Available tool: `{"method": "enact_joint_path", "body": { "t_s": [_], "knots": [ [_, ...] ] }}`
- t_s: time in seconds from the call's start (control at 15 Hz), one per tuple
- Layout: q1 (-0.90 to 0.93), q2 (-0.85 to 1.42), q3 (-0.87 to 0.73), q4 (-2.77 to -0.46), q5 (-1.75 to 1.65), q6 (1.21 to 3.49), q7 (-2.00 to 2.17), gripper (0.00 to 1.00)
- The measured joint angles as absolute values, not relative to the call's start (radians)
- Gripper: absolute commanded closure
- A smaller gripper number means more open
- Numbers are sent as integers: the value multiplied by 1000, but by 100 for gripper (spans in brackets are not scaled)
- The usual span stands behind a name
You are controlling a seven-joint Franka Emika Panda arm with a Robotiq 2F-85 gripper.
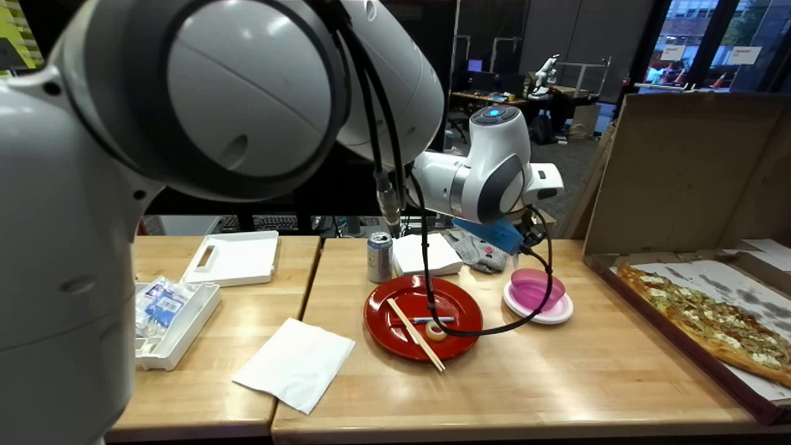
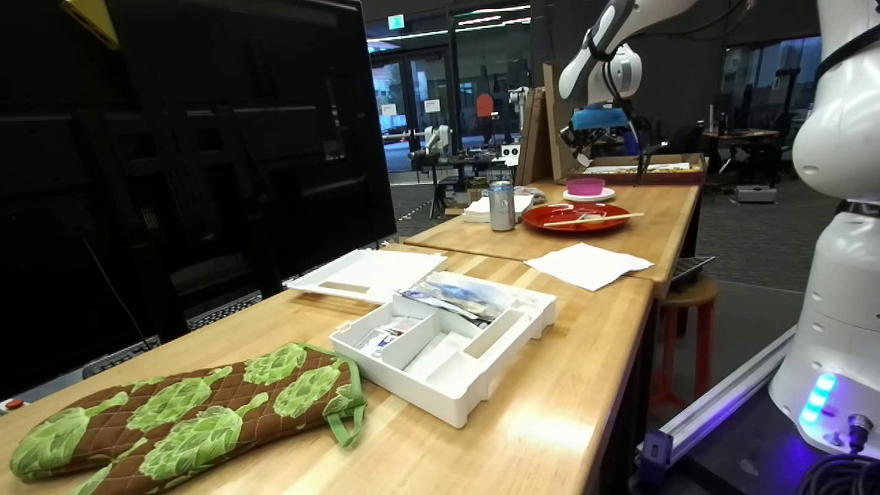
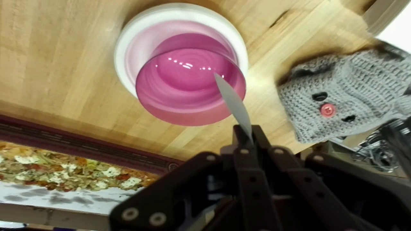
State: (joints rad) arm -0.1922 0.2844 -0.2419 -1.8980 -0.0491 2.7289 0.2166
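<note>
No text, brand or number is legible. In an exterior view, toward 2 o'clock, two white notices on the glass panes bear small lettering, unreadable; at 8 o'clock, a labelled packet in the white box is likewise illegible. In an exterior view, at 12 o'clock, a green sign is too small to decipher; near centre, toward 2 o'clock, the drink can bears printing that cannot be made out.

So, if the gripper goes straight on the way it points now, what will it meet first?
Most likely the pink bowl, touched first by the blade that the gripper holds; the depth is unclear.
</note>
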Motion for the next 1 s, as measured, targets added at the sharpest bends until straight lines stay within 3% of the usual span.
{"method": "enact_joint_path", "body": {
  "t_s": [0.47,1.0],
  "knots": [
    [-66,373,-411,-1822,-314,2731,640,99],
    [-28,465,-424,-1736,-330,2621,743,99]
  ]
}}
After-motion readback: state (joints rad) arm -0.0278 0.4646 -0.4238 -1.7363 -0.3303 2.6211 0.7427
